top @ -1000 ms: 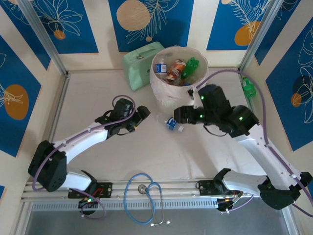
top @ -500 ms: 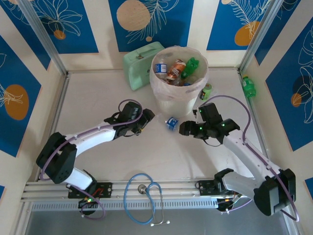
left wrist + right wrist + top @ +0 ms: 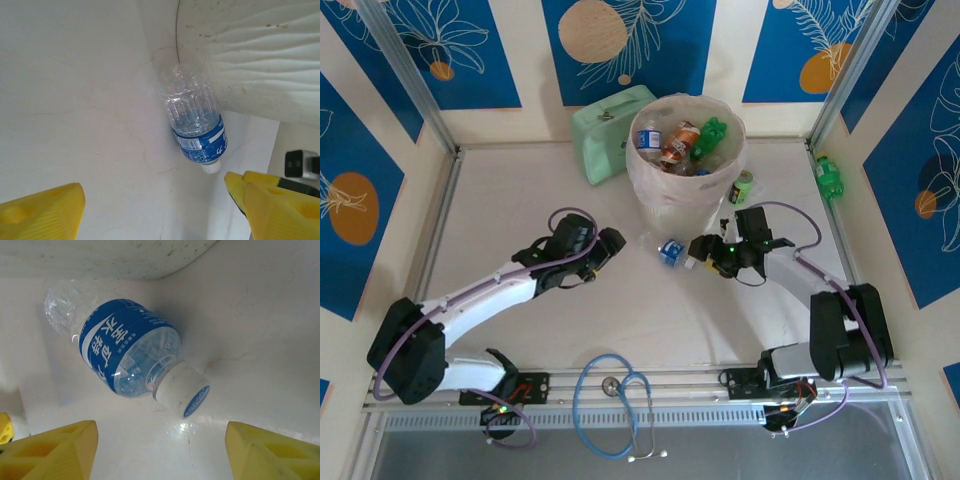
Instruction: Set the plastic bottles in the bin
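Observation:
One clear plastic bottle [image 3: 670, 251] with a blue label and white cap lies on its side on the table, just in front of the bin [image 3: 686, 186]. The bin is a pale round bucket holding several bottles [image 3: 680, 142]. My left gripper [image 3: 611, 246] is open, left of the lying bottle [image 3: 196, 127], with nothing between its yellow fingers [image 3: 42, 211]. My right gripper [image 3: 704, 251] is open too, low on the table, right of the bottle [image 3: 121, 351]. The cap [image 3: 182, 389] points at its open jaws. A green bottle [image 3: 828, 178] lies by the right wall.
A mint-green case [image 3: 608, 130] stands left of the bin. A short green can [image 3: 742, 187] stands right of it. A blue stethoscope [image 3: 614, 402] lies on the near rail. The bin wall [image 3: 250, 55] rises close behind the lying bottle.
My right arm has dropped, bringing its gripper low beside the bottle's cap. The left gripper reached toward the bottle, then drew back a little. The bottle hardly moved.

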